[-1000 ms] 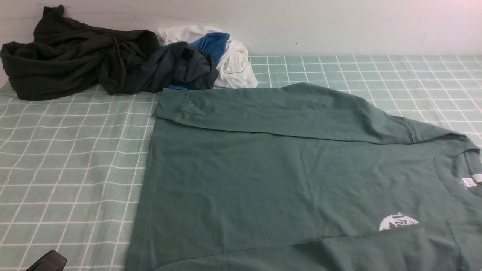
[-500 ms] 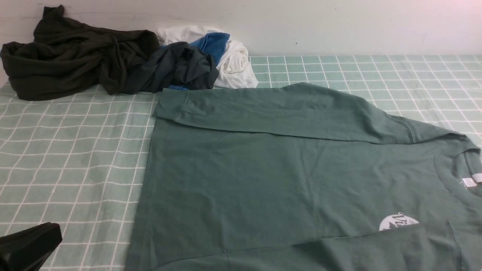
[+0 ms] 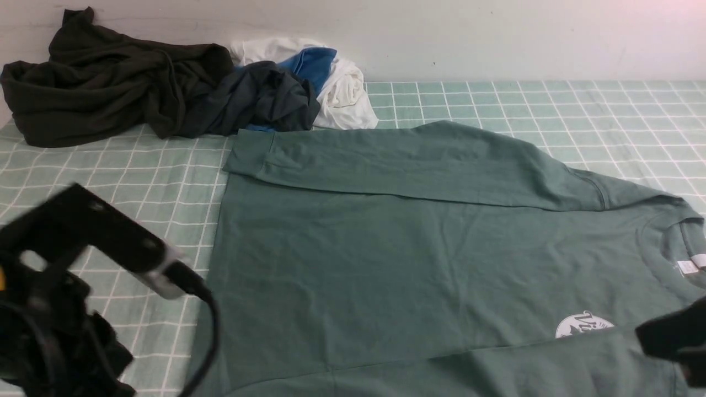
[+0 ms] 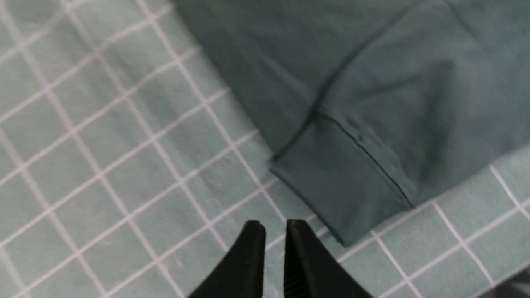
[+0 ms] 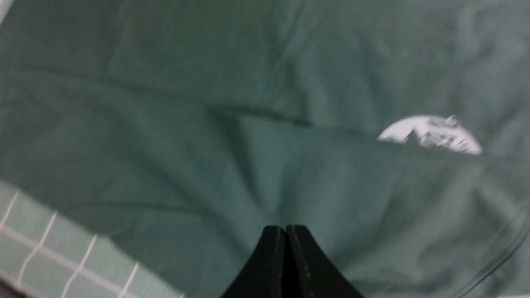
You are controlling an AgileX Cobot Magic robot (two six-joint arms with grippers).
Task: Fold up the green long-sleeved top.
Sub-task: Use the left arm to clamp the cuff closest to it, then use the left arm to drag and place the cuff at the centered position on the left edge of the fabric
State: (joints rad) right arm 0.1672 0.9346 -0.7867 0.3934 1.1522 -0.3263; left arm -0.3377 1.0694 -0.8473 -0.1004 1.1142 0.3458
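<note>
The green long-sleeved top (image 3: 413,248) lies flat on the checked cloth, neck to the right, with both sleeves folded across the body. Its white round logo (image 3: 583,324) and neck label (image 3: 686,266) show. In the left wrist view my left gripper (image 4: 275,225) hovers over the cloth just beside the near sleeve's cuff (image 4: 343,186). Its jaws stand a narrow gap apart with nothing between them. My right gripper (image 5: 285,227) is shut and empty above the near sleeve, close to the logo (image 5: 430,136).
A heap of clothes lies at the back left against the wall: a dark olive-black garment (image 3: 105,82), a charcoal-grey shirt (image 3: 265,96) and white and blue pieces (image 3: 336,82). The green checked cloth (image 3: 99,220) covers the table.
My left arm has risen from the lower left corner into view beside the top's hem. A part of my right arm has entered at the lower right. The top has not moved.
</note>
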